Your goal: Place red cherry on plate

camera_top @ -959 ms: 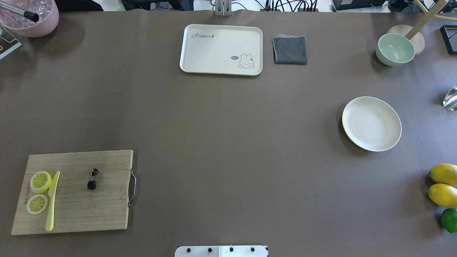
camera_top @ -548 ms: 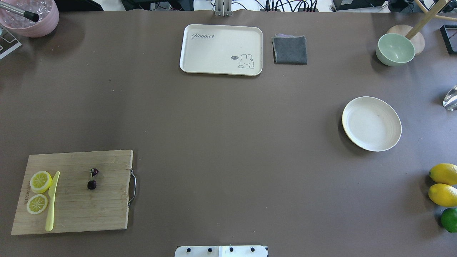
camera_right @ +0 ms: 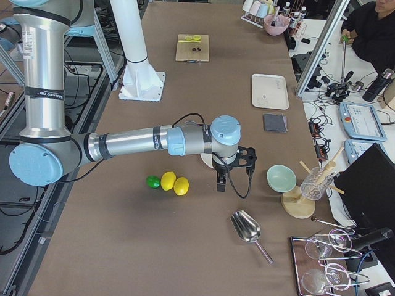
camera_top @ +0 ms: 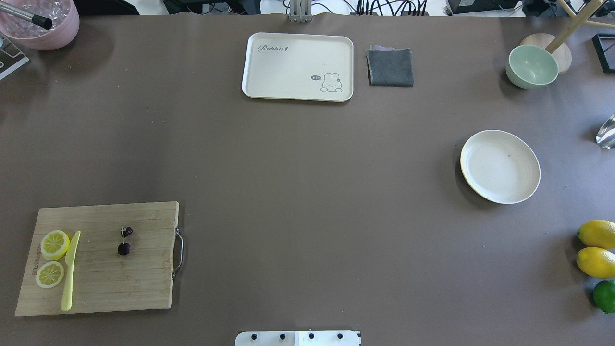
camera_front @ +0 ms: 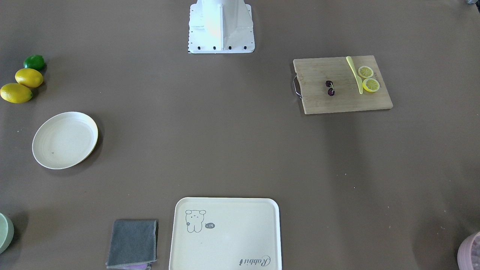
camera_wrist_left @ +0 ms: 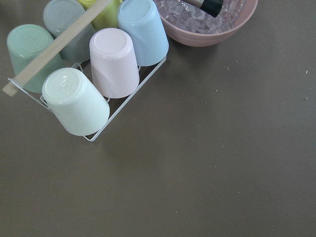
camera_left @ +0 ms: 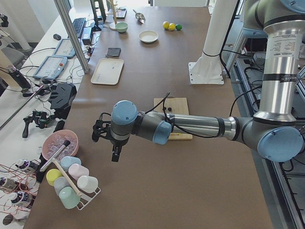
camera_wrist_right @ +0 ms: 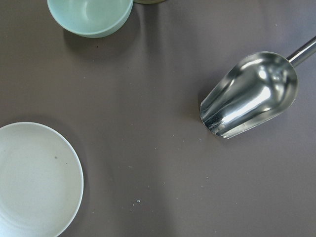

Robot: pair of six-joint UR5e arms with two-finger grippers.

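I see the cherry [camera_top: 124, 241] on the board [camera_top: 144, 288], well in from its edges; the plate [camera_top: 499, 198] sits far right, wide table [camera_top: 307, 192] between. The left gripper [camera_left: 99, 131] and right gripper [camera_right: 247, 159] show only sidelong: I cannot tell their opening, but they hold nothing.

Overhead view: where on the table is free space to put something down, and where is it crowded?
The widest bare stretch is the middle, between the cutting board, the tray and the plate. The plate itself is empty. Crowded: the board's left edge with lemon slices and knife, and the table's right edge by the lemons.
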